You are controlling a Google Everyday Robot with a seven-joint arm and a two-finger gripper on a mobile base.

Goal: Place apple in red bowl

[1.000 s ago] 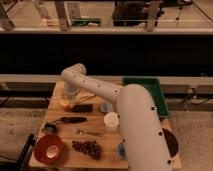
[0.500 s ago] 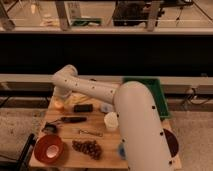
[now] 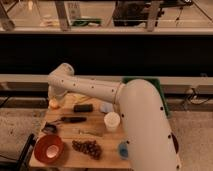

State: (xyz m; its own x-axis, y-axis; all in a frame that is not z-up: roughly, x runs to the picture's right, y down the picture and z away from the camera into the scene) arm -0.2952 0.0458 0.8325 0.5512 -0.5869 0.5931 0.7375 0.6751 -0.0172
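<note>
The apple (image 3: 53,104) is a small yellow-orange fruit at the far left edge of the wooden table (image 3: 100,160). The red bowl (image 3: 48,149), with its paler orange inside, stands at the near left corner and is empty. My white arm reaches from the lower right across the table to the far left. My gripper (image 3: 55,96) hangs below the bent wrist, right over or against the apple. Most of it is hidden by the arm.
On the table are a white cup (image 3: 112,121), dark grapes (image 3: 87,148), a small blue cup (image 3: 123,149), a black block (image 3: 83,108), a black-handled utensil (image 3: 70,120) and a thin metal utensil (image 3: 90,132). A green tray (image 3: 159,95) stands at the back right, mostly behind my arm.
My wrist and gripper have moved a little left and up and are still at the apple. The apple has moved a little left; the other things on the table have not moved.
</note>
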